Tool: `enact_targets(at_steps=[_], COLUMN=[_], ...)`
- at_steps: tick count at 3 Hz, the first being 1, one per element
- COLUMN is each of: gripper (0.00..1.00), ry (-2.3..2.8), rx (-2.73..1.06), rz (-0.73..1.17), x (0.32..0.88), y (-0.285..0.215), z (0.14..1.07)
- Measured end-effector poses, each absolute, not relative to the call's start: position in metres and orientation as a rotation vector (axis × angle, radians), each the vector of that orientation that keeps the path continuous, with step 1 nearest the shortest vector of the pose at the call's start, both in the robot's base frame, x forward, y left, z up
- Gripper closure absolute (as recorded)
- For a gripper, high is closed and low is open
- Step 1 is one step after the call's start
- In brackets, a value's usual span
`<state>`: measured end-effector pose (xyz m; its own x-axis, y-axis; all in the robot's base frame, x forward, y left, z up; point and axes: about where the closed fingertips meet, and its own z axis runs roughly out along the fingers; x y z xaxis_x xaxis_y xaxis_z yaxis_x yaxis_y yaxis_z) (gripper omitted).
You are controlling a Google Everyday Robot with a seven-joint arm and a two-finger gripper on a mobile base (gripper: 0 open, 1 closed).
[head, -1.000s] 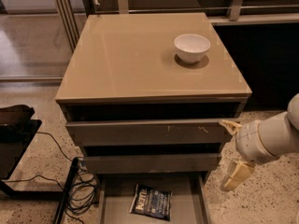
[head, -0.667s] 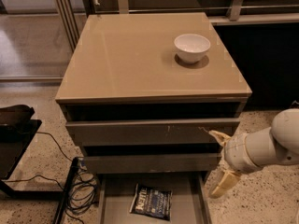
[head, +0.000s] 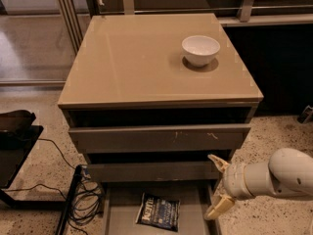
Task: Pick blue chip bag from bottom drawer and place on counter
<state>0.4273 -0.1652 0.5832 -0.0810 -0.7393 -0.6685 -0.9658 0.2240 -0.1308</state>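
A white bowl (head: 200,50) sits on the glossy beige counter (head: 137,62). The crinkly blue chip bag (head: 158,211) lies flat in the open bottom drawer (head: 120,215), the hand (head: 216,186) spread empty just right of it.

The white arm (head: 274,176) enters low from the right, its pincer (head: 218,185) seemingly spread wide apart.
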Motion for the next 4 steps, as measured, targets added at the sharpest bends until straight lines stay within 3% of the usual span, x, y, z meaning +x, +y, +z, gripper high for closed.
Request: enact_targets(at_steps=[4], gripper=[0.0], ry=[1.905], rx=[-1.497], rz=[0.556], x=[0.458], y=[-0.131], z=[0.463])
